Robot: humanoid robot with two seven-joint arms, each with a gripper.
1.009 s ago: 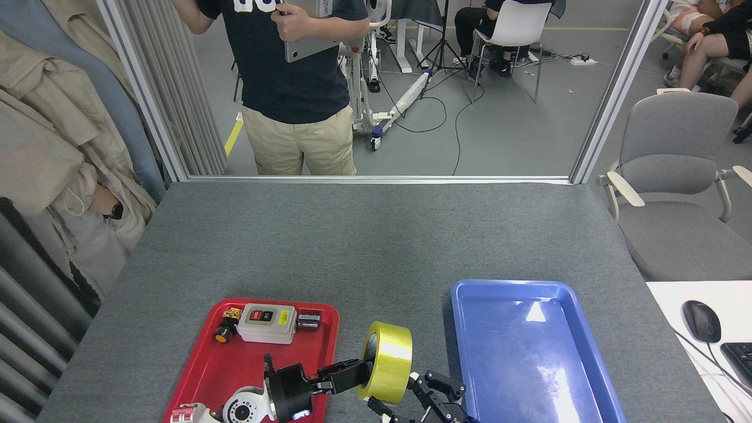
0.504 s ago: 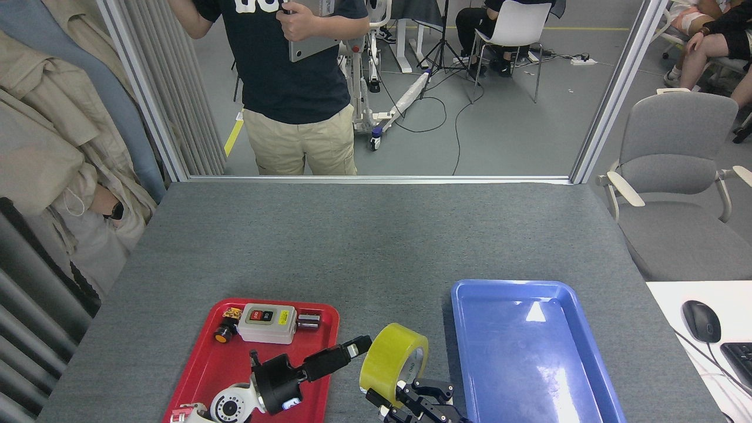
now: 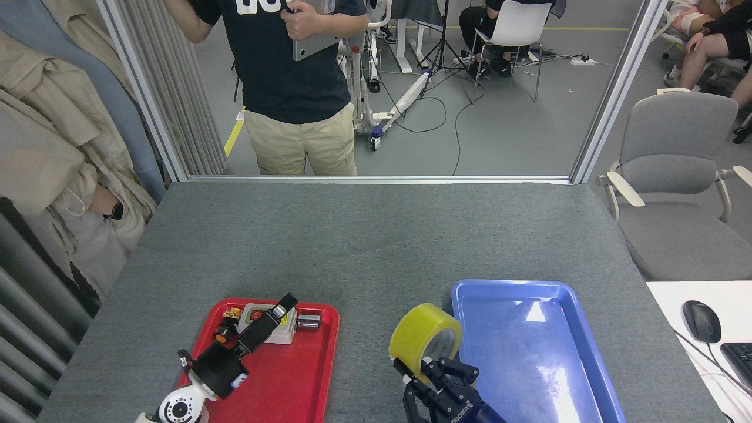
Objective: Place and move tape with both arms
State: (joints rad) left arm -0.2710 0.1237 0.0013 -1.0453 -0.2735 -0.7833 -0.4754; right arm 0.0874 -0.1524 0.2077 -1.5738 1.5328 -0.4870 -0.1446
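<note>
The right gripper (image 3: 432, 367) is clamped on the lower rim of the tape (image 3: 425, 339), which is held tilted just left of the blue tray (image 3: 578, 329). The roll should be carried rightward over the tray's near wall and lowered flat before release. The left gripper (image 3: 281, 309), its jaws together and empty, hangs over the red tray (image 3: 311, 388), across the grey switch box (image 3: 285, 332).

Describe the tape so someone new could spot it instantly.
On the grey table, look at the near edge between the red tray and the blue tray. The tape is the yellow roll held by the right gripper, the only yellow ring there.
</note>
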